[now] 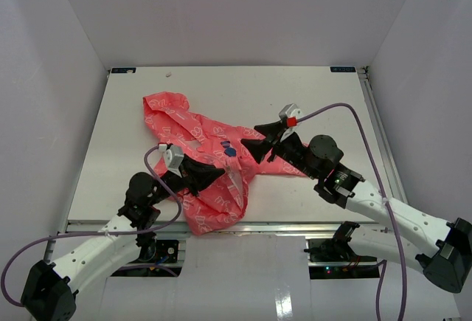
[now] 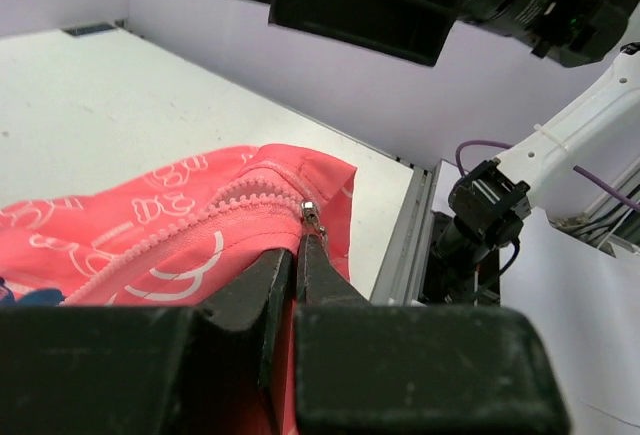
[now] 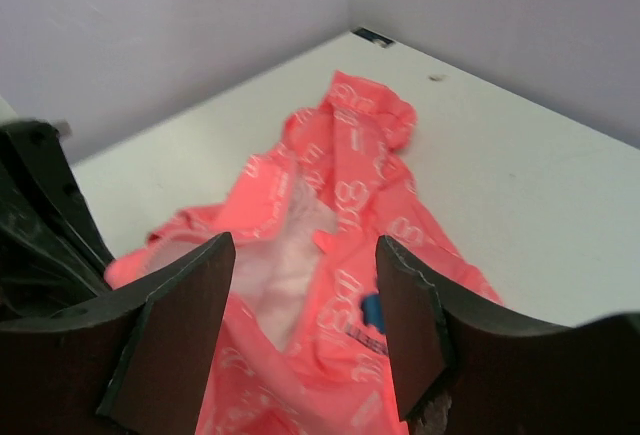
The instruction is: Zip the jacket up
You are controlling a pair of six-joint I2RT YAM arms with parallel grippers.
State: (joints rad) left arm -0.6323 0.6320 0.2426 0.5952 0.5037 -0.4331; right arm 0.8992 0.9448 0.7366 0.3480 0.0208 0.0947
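Jacket (image 1: 193,160) lies rumpled, its zip pull (image 2: 312,214) pinched by the left gripper (image 2: 302,255), while the right gripper (image 3: 300,320) hangs spread above, probably to steady fabric.

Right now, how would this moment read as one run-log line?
jacket: front open | left gripper: shut on jacket hem at zipper slider | right gripper: open, empty, above jacket

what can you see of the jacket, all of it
The jacket is thin coral-pink fabric with white outline print, a blue logo and paler lining. It lies crumpled on the table, hood toward the far side, front partly open. The left gripper has its jaws shut on the fabric beside the metal slider; the right gripper hovers open above it.
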